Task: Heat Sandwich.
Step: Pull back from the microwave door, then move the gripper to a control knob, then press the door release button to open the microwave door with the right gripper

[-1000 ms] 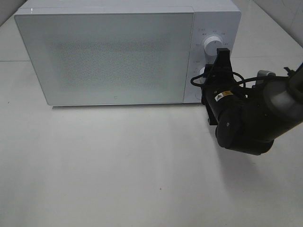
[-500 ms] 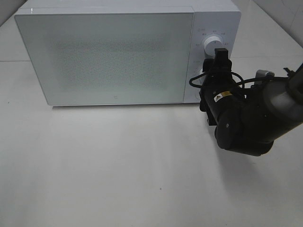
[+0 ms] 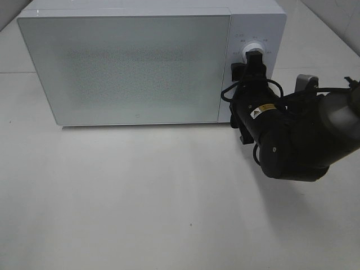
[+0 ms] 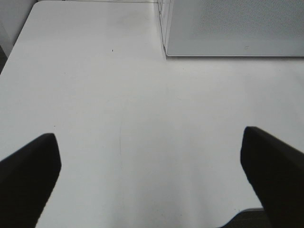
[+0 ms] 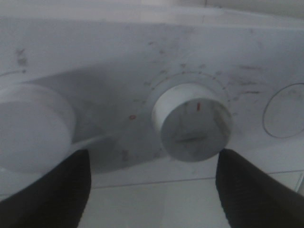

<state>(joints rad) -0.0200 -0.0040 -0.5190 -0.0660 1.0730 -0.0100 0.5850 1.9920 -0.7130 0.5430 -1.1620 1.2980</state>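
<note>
- R gripper (image 5: 152,159): jaws spread wide, gripping nothing. Its dark fingers (image 5: 47,190) show at both lower corners of the R wrist view.
- Btwn those fingers, further ahead, sits a round white dial (image 5: 192,121) w/ a small red tick on its face. There's a gap on each side, so no pad is on it.
- A 2nd dial (image 5: 33,128) is beside the first, looks bigger in the wrist view and is partly cut by the frame edge. On the other side of the first is a faint circle outline (image 5: 285,111) on the panel.
- Overhead cam: R arm (image 3: 292,140) reaches in from the right and the gripper tip is up against the control panel (image 3: 256,34) of the microwave (image 3: 129,67). It overlaps the upper dial (image 3: 251,48). Can't tell which wrist-view dial that one is.
- L gripper (image 4: 152,156): wide open and empty. One finger (image 4: 28,166) shows at each side of the wrist view, w/ bare white table (image 4: 142,95) under them.
- L gripper is well back from the microwave. Only the oven's lower front corner shows at the far end of the L wrist view. Not seen in the overhead view.
- Microwave: white, stands at the back of the table, door shut. Door front is pale w/ a speckled grey patch, no view inside.
- Sandwich: not visible in any view, so can't tell where it is.
</note>
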